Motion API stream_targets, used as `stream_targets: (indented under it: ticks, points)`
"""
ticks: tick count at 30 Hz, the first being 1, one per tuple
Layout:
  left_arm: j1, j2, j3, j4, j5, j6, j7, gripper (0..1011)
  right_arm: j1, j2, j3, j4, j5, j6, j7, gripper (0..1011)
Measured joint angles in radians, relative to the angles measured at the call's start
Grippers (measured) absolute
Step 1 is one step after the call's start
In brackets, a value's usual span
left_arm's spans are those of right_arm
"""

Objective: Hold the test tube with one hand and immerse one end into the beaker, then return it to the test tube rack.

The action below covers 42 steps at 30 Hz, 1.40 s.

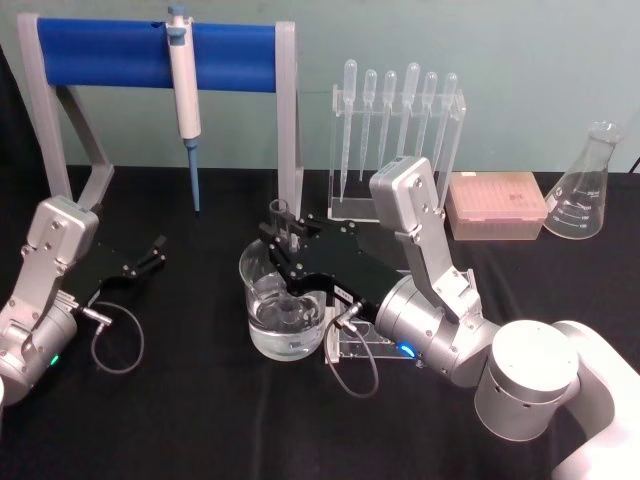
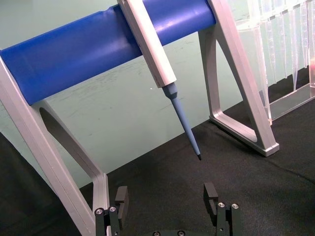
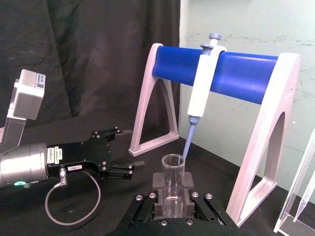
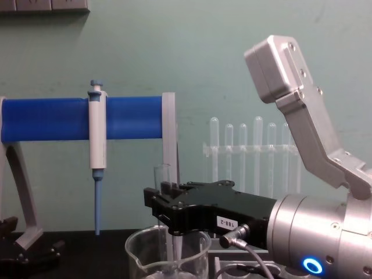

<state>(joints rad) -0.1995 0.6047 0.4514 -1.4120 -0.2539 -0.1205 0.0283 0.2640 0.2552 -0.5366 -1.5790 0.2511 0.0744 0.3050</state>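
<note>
I judge the dip step in hand: my right tool (image 1: pixel 284 237), closed on the upright test tube (image 1: pixel 279 214), holds it in the beaker (image 1: pixel 250 288) at bench centre; the chest view shows its lower end below the rim, the right wrist view its open mouth; next, a straight lift; my left tool (image 1: pixel 156 253) sits open near the left edge.

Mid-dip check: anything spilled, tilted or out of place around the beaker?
Nothing stands out: the right gripper holds the test tube upright, reaching into the beaker; no spill shows; left gripper idles open.
</note>
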Motion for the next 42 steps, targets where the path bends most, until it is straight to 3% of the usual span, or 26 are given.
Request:
stream_targets:
  ticks: [42]
  points:
    - [0.0, 0.0, 0.0, 0.0, 0.0, 0.0, 0.0, 1000, 0.0, 0.0, 0.0, 0.0, 0.0, 0.0, 0.0, 224]
